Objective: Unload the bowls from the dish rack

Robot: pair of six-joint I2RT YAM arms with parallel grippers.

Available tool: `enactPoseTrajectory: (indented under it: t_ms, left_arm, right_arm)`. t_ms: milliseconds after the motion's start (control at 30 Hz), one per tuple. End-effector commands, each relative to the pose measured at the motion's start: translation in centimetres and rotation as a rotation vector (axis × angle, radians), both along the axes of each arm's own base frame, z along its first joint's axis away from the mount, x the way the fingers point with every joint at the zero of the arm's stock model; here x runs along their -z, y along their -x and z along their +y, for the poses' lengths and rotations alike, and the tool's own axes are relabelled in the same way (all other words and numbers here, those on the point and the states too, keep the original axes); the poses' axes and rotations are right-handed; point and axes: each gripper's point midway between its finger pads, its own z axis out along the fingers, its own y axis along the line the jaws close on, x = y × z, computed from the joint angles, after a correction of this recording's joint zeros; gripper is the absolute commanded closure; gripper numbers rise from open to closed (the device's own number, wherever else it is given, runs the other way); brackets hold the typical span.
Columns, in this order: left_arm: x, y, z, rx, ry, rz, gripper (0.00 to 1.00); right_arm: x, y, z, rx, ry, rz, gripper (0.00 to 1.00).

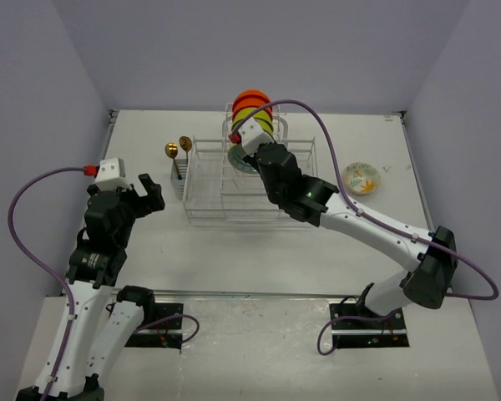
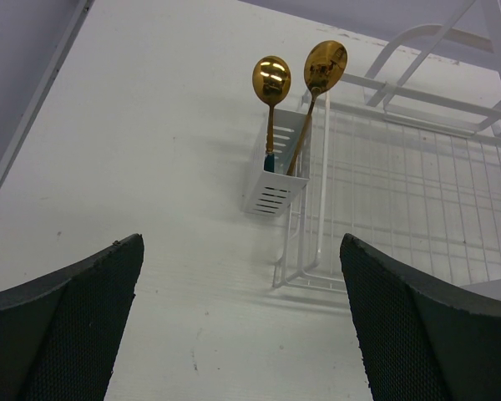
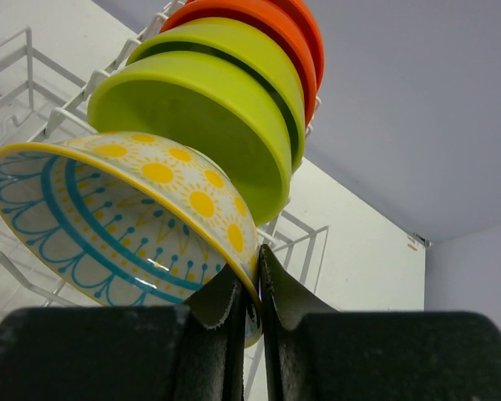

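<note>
Yellow-rimmed patterned bowl [image 3: 125, 217]: item in hand. It is the nearest of a row of bowls standing on edge in the far part of the dish rack [image 1: 204, 180]. It sits tilted, close against the first of two green bowls [image 3: 200, 125]. Whether the two touch cannot be told. Two orange bowls [image 3: 267, 33] stand at the far end of the row.

Right gripper [image 3: 258, 280]: reaches over the rack from the right and is clamped on the patterned bowl's rim, one finger on each side of the wall. The hold is a thin pinch at a single spot on the upper edge.

Left gripper [image 2: 240, 251]: fingers apart and holding nothing. It hovers over the table [image 1: 234, 259] to the left of the rack, near the caddy [image 2: 275, 188] holding two gold spoons [image 2: 271, 79].

Second patterned bowl [image 1: 361, 178]: upright on the table to the right of the rack, well apart from it.

Handling notes (judgement):
- Step in hand: draw the pinched bowl out of the rack.
- Lift mostly upward and a little toward the near side first. This should clear the rim of the upright wire loops and keep it from dragging the green bowl.
- A one-point pinch on a glossy rim probably lets the bowl pivot or slip. Keep the travel slow and the wrist steady.
- Swing right only once the bowl is above the rack's top wires.
- Set it down beside the bowl on the table, leaving a gap.
- Risk: the green bowls may tip toward the near side if they lean on this one.
</note>
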Motion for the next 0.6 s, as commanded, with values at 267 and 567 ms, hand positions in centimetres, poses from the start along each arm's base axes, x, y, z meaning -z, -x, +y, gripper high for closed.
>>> enactPoseTrajectory:
  t_ms: [267, 567]
  left_arm:
    - [-0.5, -0.3, 0.3, -0.009, -0.011, -0.027, 0.0]
    - [-0.4, -0.3, 0.4, -0.016, -0.012, -0.024, 0.0]
  right_arm:
    - [-6.6, 1.7, -2.4, 0.007, -0.192, -0.143, 1.0]
    - [-8.3, 2.6, -3.0, -0.02, -0.27, -0.161, 1.0]
